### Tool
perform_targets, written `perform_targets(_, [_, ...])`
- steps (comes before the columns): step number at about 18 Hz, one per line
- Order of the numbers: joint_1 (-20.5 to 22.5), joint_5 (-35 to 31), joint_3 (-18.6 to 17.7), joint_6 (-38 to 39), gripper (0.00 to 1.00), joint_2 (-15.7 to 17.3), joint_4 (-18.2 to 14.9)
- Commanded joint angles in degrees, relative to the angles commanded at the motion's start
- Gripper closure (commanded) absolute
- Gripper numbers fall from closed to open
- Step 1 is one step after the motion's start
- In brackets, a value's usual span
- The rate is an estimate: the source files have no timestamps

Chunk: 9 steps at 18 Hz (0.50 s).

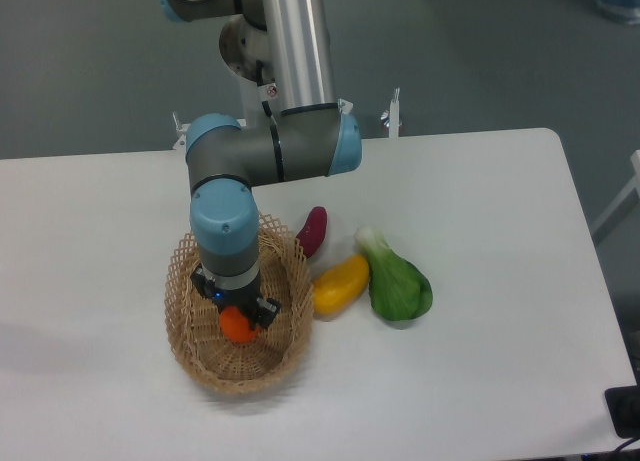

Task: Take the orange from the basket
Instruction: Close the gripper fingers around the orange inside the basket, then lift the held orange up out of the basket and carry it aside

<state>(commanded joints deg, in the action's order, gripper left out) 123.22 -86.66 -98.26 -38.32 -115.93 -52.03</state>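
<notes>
- The gripper [237, 319] is seen pointing down into the basket [188, 343], its jaws pinched on the orange [236, 326] from either side.
- The orange is found inside the basket, near the middle, partly hidden under the gripper; whether it is lifted off the basket floor cannot be told.
- The basket is placed on the white table [480, 381], left of centre.
- A dark red fruit [312, 231] is seen just beside the basket's right rim, toward the back.
- A yellow fruit [341, 284] is laid right of the basket, touching or nearly touching the rim.
- A green vegetable [396, 281] is laid against the yellow fruit's right side.
</notes>
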Motion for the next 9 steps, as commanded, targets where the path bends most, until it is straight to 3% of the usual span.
perform_targets(6, [0.6, -0.3, 1.2, -0.5, 0.48, 2.2, -0.9])
perform_targets(9, [2.0, -3.6, 2.5, -5.5, 0.48, 5.2, -4.0])
